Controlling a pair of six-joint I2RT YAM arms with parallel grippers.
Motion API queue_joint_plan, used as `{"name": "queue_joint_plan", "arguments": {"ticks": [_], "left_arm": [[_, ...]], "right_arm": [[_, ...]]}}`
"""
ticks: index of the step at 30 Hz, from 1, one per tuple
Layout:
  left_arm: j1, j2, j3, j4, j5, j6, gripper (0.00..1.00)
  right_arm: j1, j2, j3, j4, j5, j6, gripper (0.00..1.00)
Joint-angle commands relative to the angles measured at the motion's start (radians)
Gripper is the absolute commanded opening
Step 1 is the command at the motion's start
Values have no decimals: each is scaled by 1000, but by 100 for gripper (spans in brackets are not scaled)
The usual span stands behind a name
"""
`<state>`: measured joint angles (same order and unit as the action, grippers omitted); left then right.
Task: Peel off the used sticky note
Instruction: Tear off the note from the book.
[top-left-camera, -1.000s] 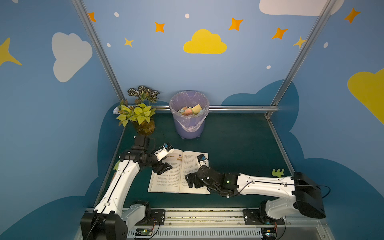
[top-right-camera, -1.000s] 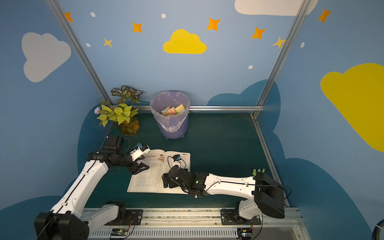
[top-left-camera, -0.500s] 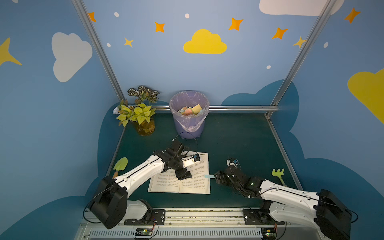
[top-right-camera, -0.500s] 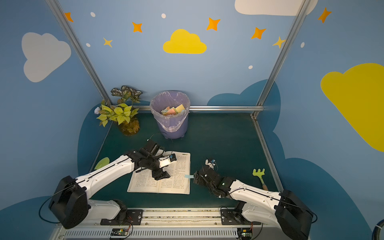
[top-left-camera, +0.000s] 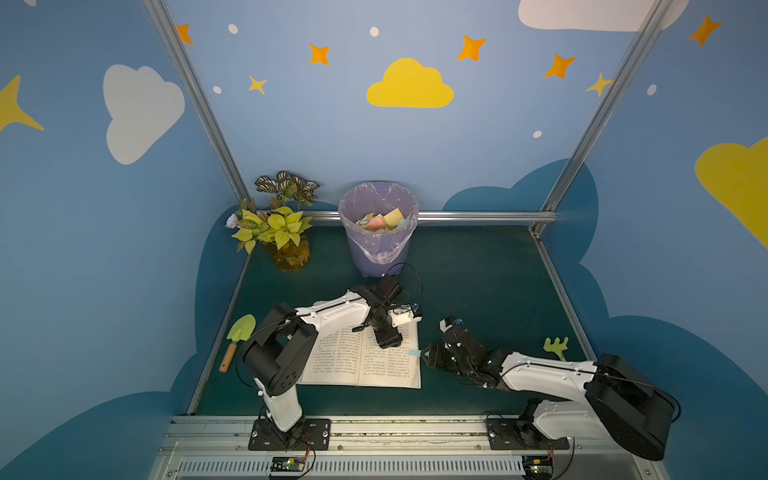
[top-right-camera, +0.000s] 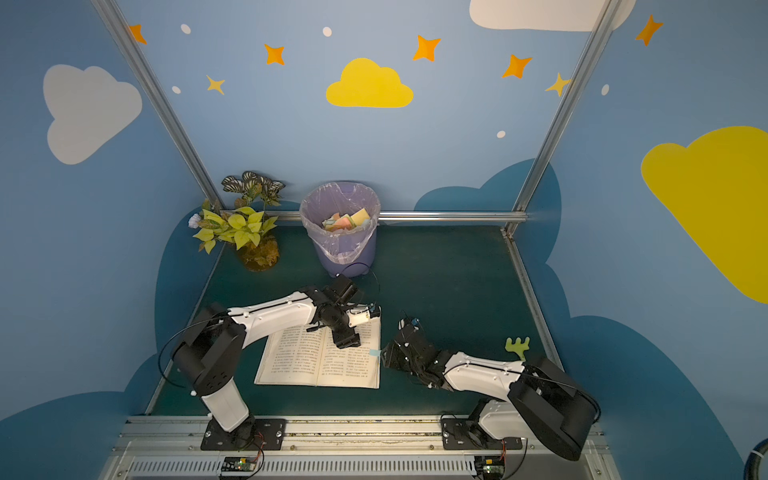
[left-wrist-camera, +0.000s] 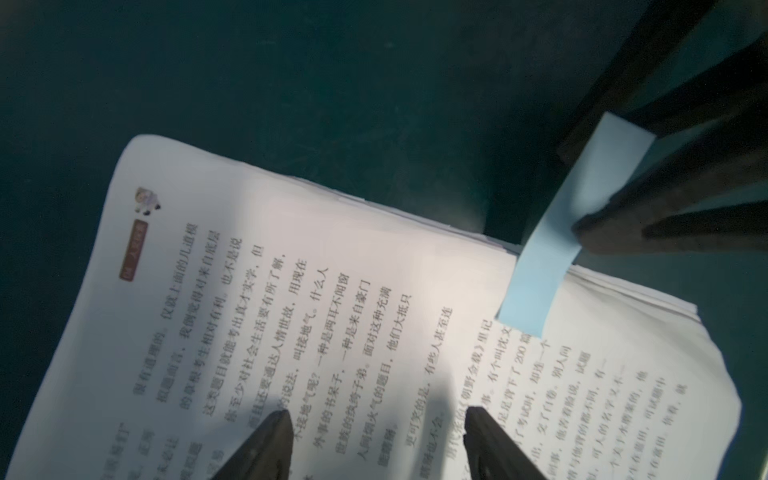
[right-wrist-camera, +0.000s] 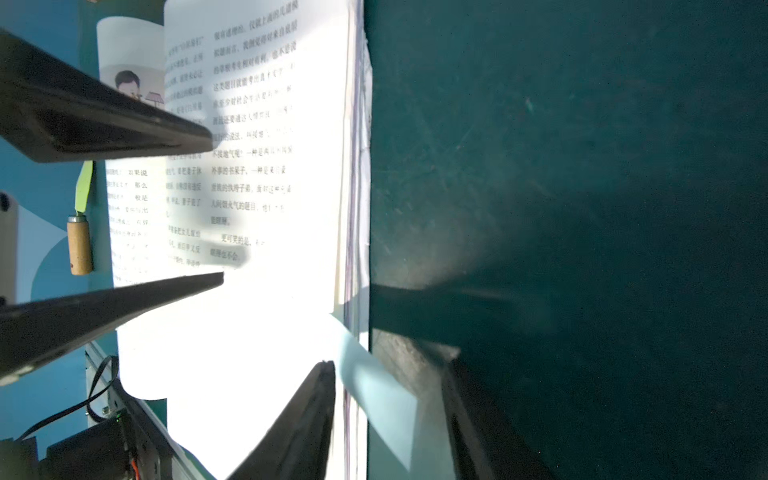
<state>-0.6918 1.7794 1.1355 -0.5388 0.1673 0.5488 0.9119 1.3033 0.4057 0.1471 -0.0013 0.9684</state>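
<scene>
"Dark green tabletop (top-left-camera: 478, 282), cloud-painted walls all round. Where is the note sitting?"

"Your pale blue paper sticky strip (left-wrist-camera: 573, 232) is sticking out past the outer edge of the open white printed book (top-left-camera: 361, 365), on the right arm's side. One end is lying on the page and the rest is hanging free over the tabletop."

"What is likely going wrong from here?"

"Your right hand (right-wrist-camera: 390, 361) is straddling the strip with one finger on each side. They are standing apart, with a gap showing, so nothing is being pinched yet. One finger is riding very close to the page edges, so I judge you are risking a bite on book paper along with the strip. Then the page is lifting or tearing as you peel. A shallow bite on such thin paper is also inviting a slip."

"And the other hand?"

"Your left hand (left-wrist-camera: 374, 419) is pointing down at the same page, fingers spread and holding nothing. I cannot tell whether it is actually pressing. If it is not, the book is probably sliding along with your pull."

"Arm poses?"

"Your right arm is lying low and stretched along the tabletop. Your left arm is folding at the elbow and reaching across the book."
</scene>
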Motion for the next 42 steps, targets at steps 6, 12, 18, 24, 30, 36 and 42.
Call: {"name": "queue_joint_plan", "arguments": {"ticks": [6,12,18,24,30,36,42], "left_arm": [[-27,74,95,-23,-54,3,65],[-39,117,125,-26,-68,3,64],[-41,160,148,-28,-86,-2,62],[-46,195,162,-31,-118,-2,59],[-46,215,155,-32,-123,2,57],[-46,222,153,-35,-120,3,56],[-46,221,156,-47,-118,6,56]], "right_arm": [[-32,18,45,-2,-8,-59,34],[-42,19,59,-4,-35,-90,24],[-42,24,89,-30,-81,-140,6],[-19,5,103,-72,-48,-157,0],[60,-10,134,-140,31,-201,0],[145,-40,146,-181,111,-233,0],[194,-90,139,-228,157,-235,0]]}}
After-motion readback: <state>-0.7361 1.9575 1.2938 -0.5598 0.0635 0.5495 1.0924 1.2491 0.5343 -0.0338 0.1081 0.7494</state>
